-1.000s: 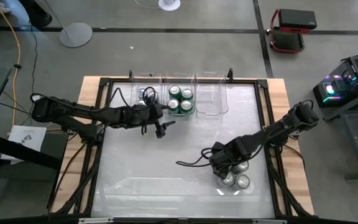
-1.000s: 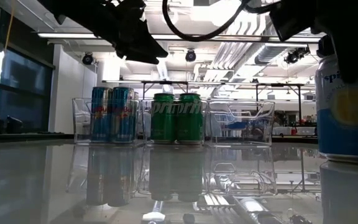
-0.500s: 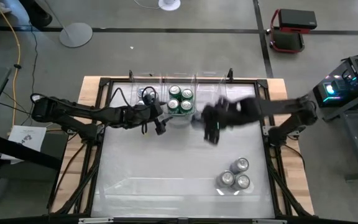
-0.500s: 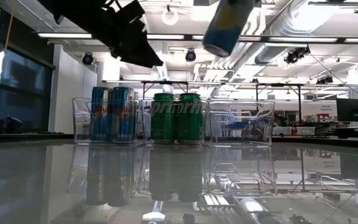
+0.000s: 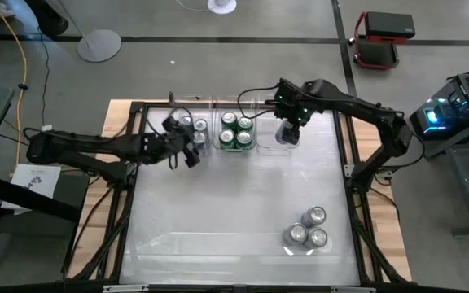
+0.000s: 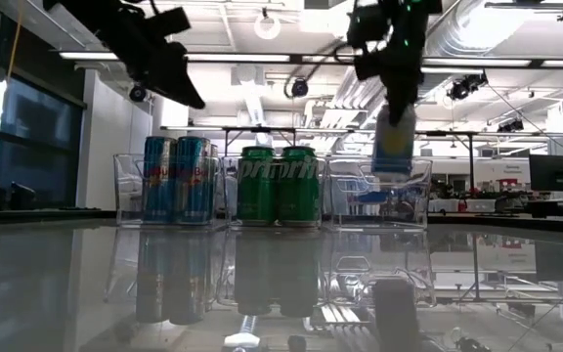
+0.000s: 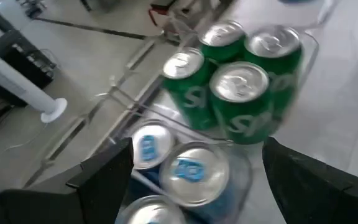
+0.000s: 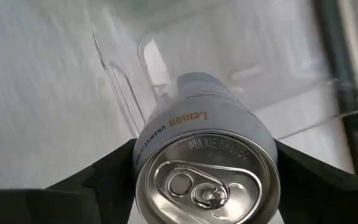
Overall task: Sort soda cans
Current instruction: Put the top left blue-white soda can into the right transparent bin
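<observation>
My right gripper [image 5: 288, 124] is shut on a silver-grey soda can [image 6: 395, 142] over the clear right-hand bin [image 5: 273, 145] at the table's far edge. In the low view the can's lower end dips just below that bin's rim [image 6: 377, 161]. Several green cans [image 5: 236, 130] stand in the middle bin and several blue cans [image 5: 194, 129] in the left bin. Three more silver cans [image 5: 309, 229] stand on the table near its near right corner. My left gripper [image 5: 187, 151] hovers open above the blue cans [image 7: 185, 171], touching nothing. My right gripper pinches the silver can's upper side wall, just under the top rim [image 8: 145, 148], between its two fingers [image 8: 92, 186], one on each side. It comes from above, pointing down. The can hangs upright below the fingers, clear of the table.
The three clear bins stand side by side along the far edge [image 6: 272, 191]. The middle of the white table top [image 5: 218, 203] is open. Dark frame rails [image 5: 355, 195] run along the table's sides, and cables trail from both arms.
My right gripper lifted a silver can from the cluster at the near right, swung it tilted across the table toward the far edge, and now holds it upright over the right-hand bin. My left gripper moved toward the left and far edge, over the blue cans.
</observation>
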Robot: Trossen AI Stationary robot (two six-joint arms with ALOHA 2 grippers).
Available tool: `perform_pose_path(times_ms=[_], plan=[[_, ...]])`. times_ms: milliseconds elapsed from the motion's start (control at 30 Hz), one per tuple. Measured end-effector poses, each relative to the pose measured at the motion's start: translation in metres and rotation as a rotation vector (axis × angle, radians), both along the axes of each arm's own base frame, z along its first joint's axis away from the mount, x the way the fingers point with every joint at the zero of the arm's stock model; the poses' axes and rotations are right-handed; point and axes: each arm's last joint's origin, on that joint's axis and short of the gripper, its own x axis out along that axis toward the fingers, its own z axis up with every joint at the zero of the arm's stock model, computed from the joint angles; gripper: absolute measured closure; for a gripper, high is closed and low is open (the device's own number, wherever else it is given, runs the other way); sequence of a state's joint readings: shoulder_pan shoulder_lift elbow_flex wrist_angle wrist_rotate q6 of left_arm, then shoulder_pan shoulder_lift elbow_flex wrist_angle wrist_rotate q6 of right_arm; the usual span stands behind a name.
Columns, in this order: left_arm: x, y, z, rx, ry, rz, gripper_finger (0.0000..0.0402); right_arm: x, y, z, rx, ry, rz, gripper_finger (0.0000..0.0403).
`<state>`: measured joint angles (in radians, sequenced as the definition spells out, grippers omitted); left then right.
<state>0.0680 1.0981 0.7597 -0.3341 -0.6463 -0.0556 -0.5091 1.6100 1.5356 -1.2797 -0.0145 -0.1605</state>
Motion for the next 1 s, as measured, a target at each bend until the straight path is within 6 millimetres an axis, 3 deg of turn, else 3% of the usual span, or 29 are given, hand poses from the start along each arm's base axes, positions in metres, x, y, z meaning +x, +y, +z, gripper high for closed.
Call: perform_pose_path(times_ms=[133,333,633,1000], plan=[[-0.016,0.01,0.009,0.014,-0.092,0.034,0.0069,-0.006,-0.004,-0.022,0.042,0.045,0.033,0.0117],[-0.033,0.021,0.004,-0.007,-0.282,0.038,0.0069,0.0,-0.007,-0.041,0.06,0.079,0.064,0.0117],[-0.038,0.024,0.001,-0.054,-0.32,0.022,0.0069,0.015,-0.014,-0.074,0.125,0.172,0.124,0.0117],[-0.038,0.024,0.0,-0.053,-0.31,0.022,0.0069,0.02,-0.016,-0.076,0.142,0.147,0.149,0.0053]])
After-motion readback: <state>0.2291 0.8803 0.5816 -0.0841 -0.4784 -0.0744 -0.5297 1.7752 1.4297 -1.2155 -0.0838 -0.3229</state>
